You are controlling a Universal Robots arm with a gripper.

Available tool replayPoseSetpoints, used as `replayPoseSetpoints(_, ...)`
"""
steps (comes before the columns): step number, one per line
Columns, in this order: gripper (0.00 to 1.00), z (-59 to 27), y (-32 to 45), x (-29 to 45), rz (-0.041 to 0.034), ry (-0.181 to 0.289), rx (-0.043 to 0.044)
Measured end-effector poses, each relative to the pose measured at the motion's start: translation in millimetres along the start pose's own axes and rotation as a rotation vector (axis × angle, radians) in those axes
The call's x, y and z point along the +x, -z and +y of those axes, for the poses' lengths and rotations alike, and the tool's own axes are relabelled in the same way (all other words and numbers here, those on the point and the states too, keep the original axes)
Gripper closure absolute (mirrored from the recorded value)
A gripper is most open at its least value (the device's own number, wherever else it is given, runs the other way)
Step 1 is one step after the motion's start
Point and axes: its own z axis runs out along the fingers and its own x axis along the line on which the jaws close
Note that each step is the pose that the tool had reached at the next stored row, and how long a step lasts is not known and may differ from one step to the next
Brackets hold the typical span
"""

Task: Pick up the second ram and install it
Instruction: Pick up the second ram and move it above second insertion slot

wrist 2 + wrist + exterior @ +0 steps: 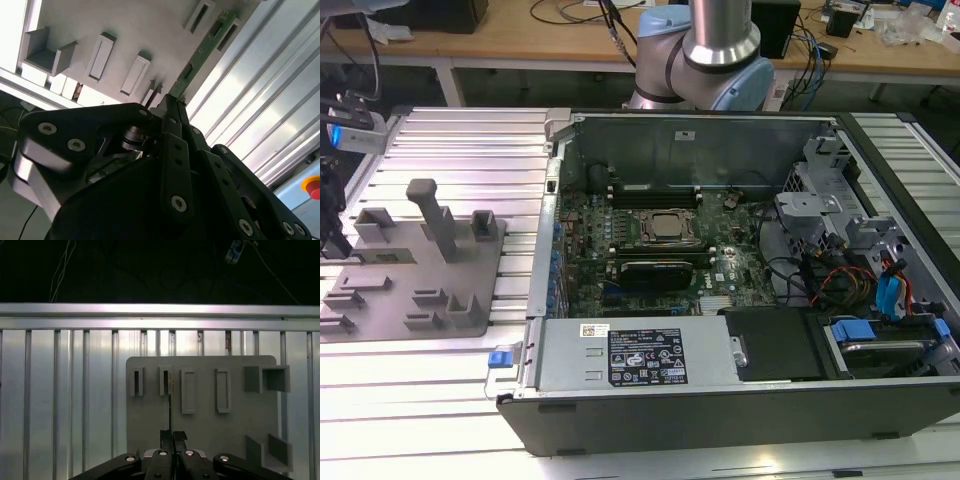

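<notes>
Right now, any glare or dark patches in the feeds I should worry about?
Exterior view: the slatted table washes out white in the foreground. Second wrist view: glare streaks the slats, but the second ram in the hand reads plainly green. First wrist view: black beyond the table.

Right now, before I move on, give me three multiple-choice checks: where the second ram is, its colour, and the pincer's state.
1. Where is the second ram? A in a person's hand; B at the grey holder tray; C on the floor.
2. Its colour? A green; B red; C white.
3. The pincer is: A wide open; B shut on the ram; C shut on a screwdriver.
Answers: B, both wrist views show it against the tray; A, the second wrist view shows a green board; B, it pinches the stick's end.
</notes>
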Motion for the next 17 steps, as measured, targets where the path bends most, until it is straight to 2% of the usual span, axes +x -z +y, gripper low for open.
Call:
replayPoseSetpoints(3,0.91,0.2,4.1,-0.1,0.0000,0.000,0.0000)
replayPoseSetpoints(8,0.91,0.9,19.8,-0.3,0.0000,0.000,0.0000)
replayPoseSetpoints(15,0.91,1.4,31.8,-0.6,0.0000,0.000,0.0000)
replayPoseSetpoints(17,0.91,1.7,37.4,-0.7,0.0000,0.000,0.0001)
